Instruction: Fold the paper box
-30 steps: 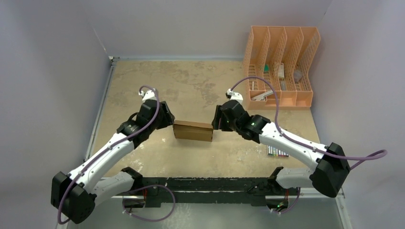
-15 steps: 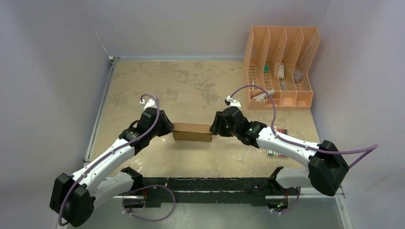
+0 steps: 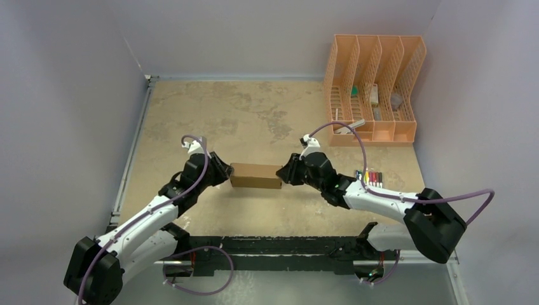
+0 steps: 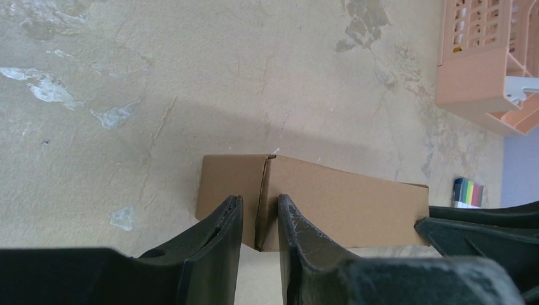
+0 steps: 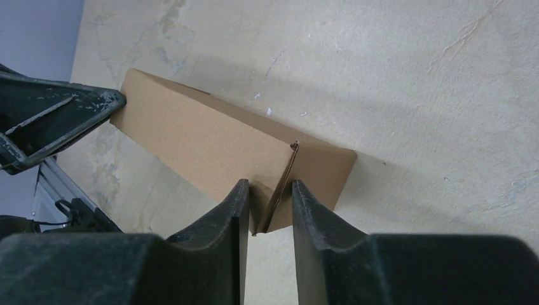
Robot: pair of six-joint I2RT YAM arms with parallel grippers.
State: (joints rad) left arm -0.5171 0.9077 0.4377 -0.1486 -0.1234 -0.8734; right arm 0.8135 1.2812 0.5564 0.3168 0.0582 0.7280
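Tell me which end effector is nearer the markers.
The right end effector, at the right end of the box: the markers lie on its side, while the left end effector is across the box.

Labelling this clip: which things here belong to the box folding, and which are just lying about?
In the job: paper box, left hand, right hand.
Lying about: orange file rack, pack of markers.

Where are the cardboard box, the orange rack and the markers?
cardboard box (image 3: 256, 175), top view, middle of its top face.
orange rack (image 3: 403, 132), top view, its front wall.
markers (image 3: 374, 177), top view, middle of the pack.
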